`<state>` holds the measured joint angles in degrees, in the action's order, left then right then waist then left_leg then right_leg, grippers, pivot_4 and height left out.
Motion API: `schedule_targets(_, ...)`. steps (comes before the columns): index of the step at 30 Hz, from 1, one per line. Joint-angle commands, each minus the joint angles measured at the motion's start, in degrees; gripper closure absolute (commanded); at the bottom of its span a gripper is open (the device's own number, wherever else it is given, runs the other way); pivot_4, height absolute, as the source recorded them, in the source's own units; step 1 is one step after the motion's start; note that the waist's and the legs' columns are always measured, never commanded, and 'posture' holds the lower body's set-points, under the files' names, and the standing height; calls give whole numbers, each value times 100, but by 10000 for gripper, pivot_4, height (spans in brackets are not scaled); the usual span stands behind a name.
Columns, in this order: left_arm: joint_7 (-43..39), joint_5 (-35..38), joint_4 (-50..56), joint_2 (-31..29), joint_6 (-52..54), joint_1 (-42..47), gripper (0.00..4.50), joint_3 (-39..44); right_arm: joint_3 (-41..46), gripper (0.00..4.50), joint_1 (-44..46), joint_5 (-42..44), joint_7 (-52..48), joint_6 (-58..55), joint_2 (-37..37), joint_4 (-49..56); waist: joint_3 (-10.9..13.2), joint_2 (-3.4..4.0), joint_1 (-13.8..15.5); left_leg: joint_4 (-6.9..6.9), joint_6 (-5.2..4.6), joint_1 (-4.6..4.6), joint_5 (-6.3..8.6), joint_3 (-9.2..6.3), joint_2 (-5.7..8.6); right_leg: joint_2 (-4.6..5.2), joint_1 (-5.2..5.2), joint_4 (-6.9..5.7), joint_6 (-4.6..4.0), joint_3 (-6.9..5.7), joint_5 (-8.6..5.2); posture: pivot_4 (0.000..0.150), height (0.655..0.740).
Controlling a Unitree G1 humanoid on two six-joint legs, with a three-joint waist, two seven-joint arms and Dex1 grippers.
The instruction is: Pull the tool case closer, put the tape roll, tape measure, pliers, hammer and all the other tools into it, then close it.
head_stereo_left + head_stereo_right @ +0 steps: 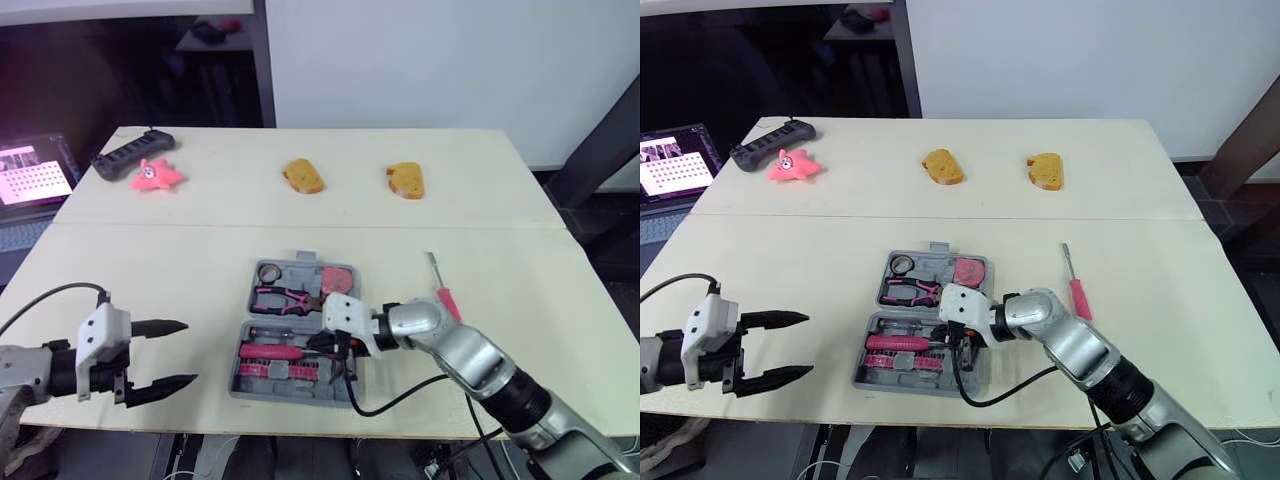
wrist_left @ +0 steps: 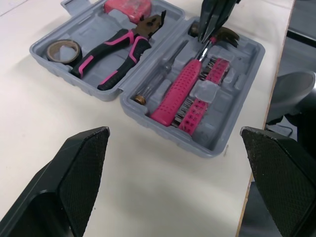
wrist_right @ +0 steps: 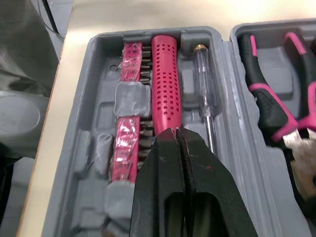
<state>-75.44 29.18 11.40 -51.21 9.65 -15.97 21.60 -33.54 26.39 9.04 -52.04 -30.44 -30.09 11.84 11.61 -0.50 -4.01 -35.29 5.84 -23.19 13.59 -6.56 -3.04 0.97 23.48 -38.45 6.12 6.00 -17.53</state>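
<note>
Left tool [image 1: 188, 352] hangs over the near edge of the tabletop [image 1: 150, 270], its two black fingers spread wide with nothing between them. The case [image 1: 246, 300] lies open flat just beside it, on the side of the right tool [image 3: 176, 134]. That one has its fingers pressed together, gripping nothing, with the tips down on the pink hammer [image 3: 165, 84] at the shaft near the head, in the case's near half. Close by the tips, the strips of bits [image 3: 132, 64] sit on one side of the hammer and a clear-handled screwdriver [image 3: 203, 84] on the other. Beyond the right tool, in the far half, lie the pliers [image 2: 118, 49], the tape roll [image 2: 62, 49] and the tape measure [image 2: 127, 6], each in its own recess. As I read it, the case is already drawn close and the four named items are in. Well off on the right tool's outer side, a pink-handled screwdriver [image 1: 447, 298] lies on the bare tabletop. It is left to stow, and the case is not yet closed.
</note>
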Motion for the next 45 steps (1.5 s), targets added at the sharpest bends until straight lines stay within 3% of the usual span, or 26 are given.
schedule_targets(1,-5,26,135,-30,-87,-126,0,200,-72,44419,167,-159,5,54,288,-47,0,0,-5,0,0,1,0,0,0,0,0,0,0,0,0,1500,7400)
schedule_targets(16,152,17,385,0,-84,-558,0,440,-297,44419,389,-479,-159,-373,818,-595,-1,-1,0,0,0,4,0,-1,0,0,-3,-1,0,0,0,1500,7400)
schedule_targets(31,209,-66,428,-76,-57,-653,0,414,-807,44419,453,-930,-226,-1259,703,-1132,-16,-10,4,15,0,78,1,2,0,1,-74,9,-10,1,-10,1500,7400)
schedule_targets(45,262,-197,462,-146,66,-708,0,357,-971,44419,454,-868,-291,-1935,646,-1205,-77,-29,22,14,1,80,1,2,2,4,-85,25,-17,1,-15,1500,7400)
